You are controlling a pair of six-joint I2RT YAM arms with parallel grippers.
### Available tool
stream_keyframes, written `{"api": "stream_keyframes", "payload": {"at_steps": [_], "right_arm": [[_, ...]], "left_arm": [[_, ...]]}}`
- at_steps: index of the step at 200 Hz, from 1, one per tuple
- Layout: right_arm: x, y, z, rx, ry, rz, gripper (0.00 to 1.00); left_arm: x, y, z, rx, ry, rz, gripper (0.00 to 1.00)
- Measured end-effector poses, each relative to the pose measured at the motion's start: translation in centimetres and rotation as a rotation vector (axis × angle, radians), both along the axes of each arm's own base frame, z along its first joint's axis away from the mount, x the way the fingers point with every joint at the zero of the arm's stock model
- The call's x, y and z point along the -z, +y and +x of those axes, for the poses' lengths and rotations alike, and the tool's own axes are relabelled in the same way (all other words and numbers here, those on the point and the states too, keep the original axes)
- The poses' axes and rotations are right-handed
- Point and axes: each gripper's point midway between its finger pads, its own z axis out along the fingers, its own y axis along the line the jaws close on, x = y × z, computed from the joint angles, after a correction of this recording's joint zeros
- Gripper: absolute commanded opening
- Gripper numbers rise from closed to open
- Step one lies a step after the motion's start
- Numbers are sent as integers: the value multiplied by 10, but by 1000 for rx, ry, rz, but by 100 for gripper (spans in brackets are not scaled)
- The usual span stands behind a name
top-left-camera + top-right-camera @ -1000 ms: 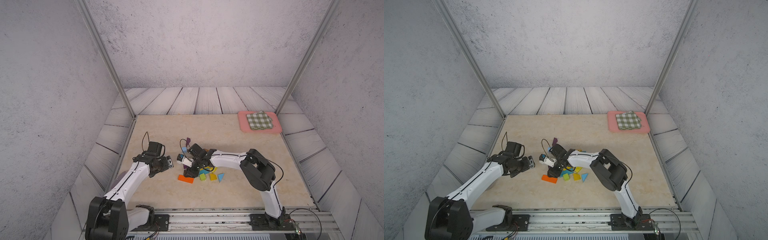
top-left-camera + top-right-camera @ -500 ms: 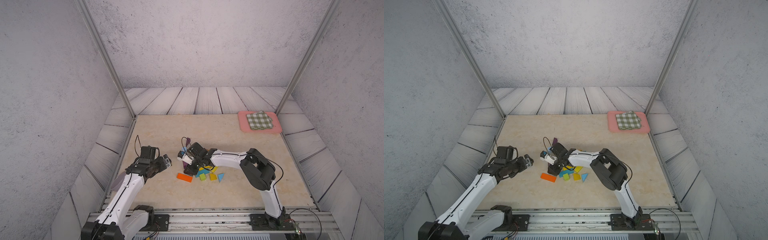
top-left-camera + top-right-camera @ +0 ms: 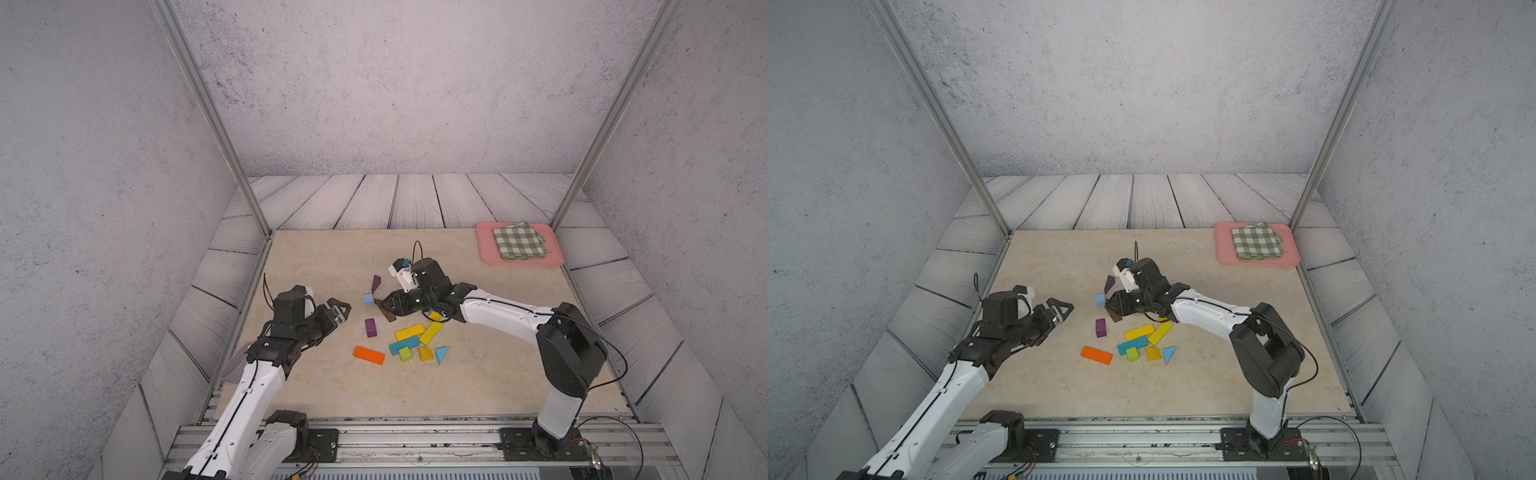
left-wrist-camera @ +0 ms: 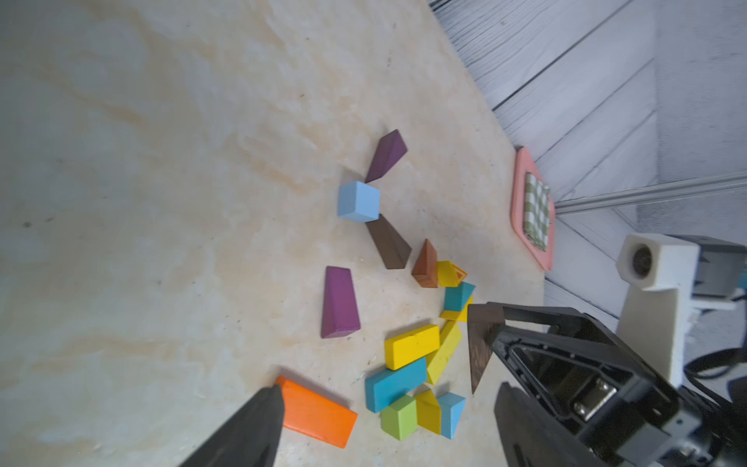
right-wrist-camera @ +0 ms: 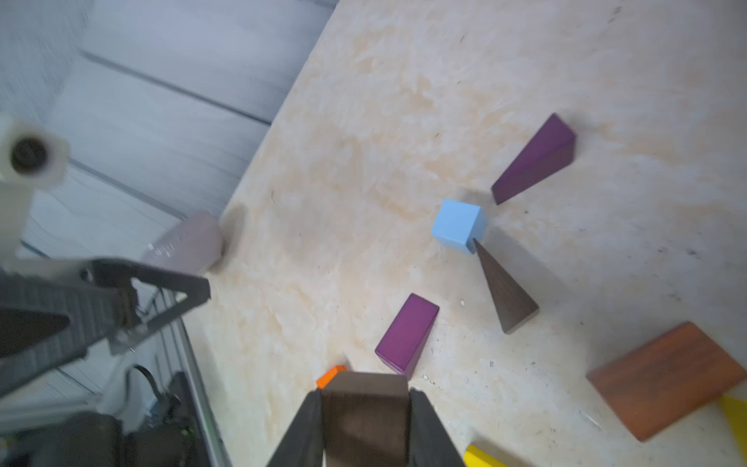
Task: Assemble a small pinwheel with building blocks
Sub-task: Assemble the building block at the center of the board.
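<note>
Held piece: dark-brown wedge [image 5: 364, 420], lifted well clear of the table [image 5: 364, 121], tip not touching. The right gripper [image 5: 366, 395] is clamped on its flanks near the thick end, thin end free.

Hub: light-blue cube [image 5: 458, 224] sits flat on the table ahead of the right fingers, near but apart.
- Brown wedge [image 5: 505, 291] is laid w/ tip touching a cube corner, long axis running away toward the pile.
- Purple wedge [image 5: 537, 159] is on the cube's far side, tip toward it; touching or just short, can't tell.
- Second purple wedge [image 5: 406, 333] lies loose on the cube's base side, not joined.

Judgement: next move prob. lays the held wedge tip-in at a free cube face, so the thin end must swing to face the cube. The right arm is nearer. The loose purple wedge sits in the approach, so there's a nudge risk.

Left gripper [image 3: 1061, 309]: fingers spread wide, nothing in them, well off to the cube's left, aimed its way.

Outward: reddish-brown wedge [image 5: 667, 376], then yellow bars [image 4: 412, 345], teal bar [image 4: 396, 382], green cube [image 4: 398, 416] and orange bar [image 4: 319, 412], all nearer the base. Pink tray [image 3: 484, 249] w/ checked cloth [image 3: 518, 241] is in the far corner.
</note>
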Motion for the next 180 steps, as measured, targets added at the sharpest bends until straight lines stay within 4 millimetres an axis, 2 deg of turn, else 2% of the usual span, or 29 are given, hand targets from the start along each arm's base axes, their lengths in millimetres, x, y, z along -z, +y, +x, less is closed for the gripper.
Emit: {"api": "stream_keyframes", "payload": {"at_steps": [19,32,56,81,107,180], "right_arm": [[-10,-2,8,96,59,75,12],[-11,-1,9,140,90,120,12],[-10,1,9,184,138,171,12],[-19,6,12,209,160,238,12],[-30,10,14,213,175,291,12],[-41,18,3,152,230,348,11]], "left_arm": [[-12,-13,-2,25,-19,-50,75],[-18,-28,-5,68,-11,-68,68],[-28,-60,-7,159,1,-83,67],[-32,-81,-5,217,7,-75,63],[-31,-93,0,262,17,-53,48],[-24,-104,7,379,45,47,46]]}}
